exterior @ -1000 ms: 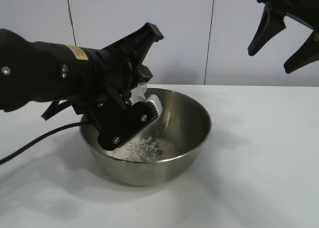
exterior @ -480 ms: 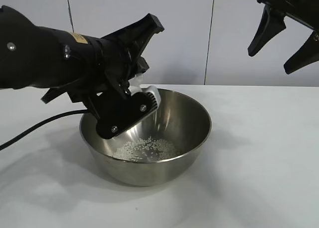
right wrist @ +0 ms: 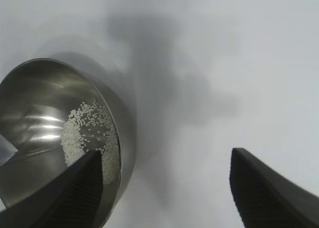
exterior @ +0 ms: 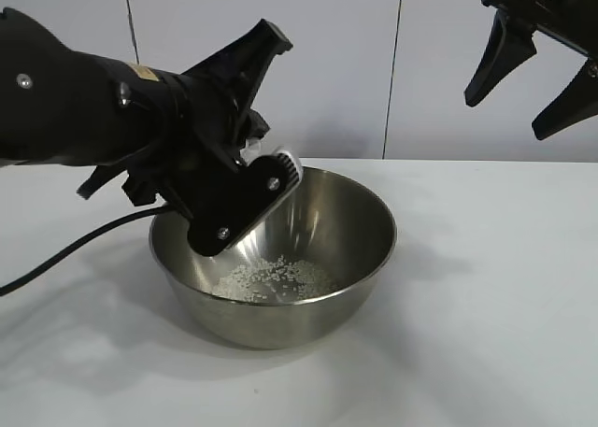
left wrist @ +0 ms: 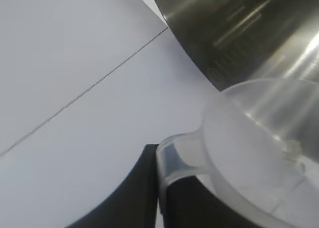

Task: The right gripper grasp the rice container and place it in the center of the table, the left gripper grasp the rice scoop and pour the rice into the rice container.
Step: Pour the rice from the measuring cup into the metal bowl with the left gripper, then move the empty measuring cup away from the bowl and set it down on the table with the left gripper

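The rice container (exterior: 280, 322), a shiny steel bowl, stands mid-table with a small heap of rice (exterior: 271, 277) on its bottom. My left gripper (exterior: 271, 170) hovers tilted over the bowl's left rim, shut on the handle of the rice scoop (exterior: 289, 159), which is mostly hidden behind the fingers. In the left wrist view the clear scoop (left wrist: 249, 138) looks empty, its handle (left wrist: 174, 153) pinched by the left gripper (left wrist: 160, 198), with the bowl (left wrist: 239, 28) beyond. My right gripper (exterior: 512, 111) hangs open, high at the right; its wrist view shows that gripper (right wrist: 164, 188) empty above the table beside the bowl (right wrist: 40, 103) and rice (right wrist: 84, 133).
The left arm's black cable (exterior: 75, 245) trails across the white table (exterior: 486, 287) to the left of the bowl. A pale panelled wall (exterior: 355, 63) stands behind.
The left gripper has risen a little and turned with the scoop, staying above the bowl's rim. The right gripper has stayed put.
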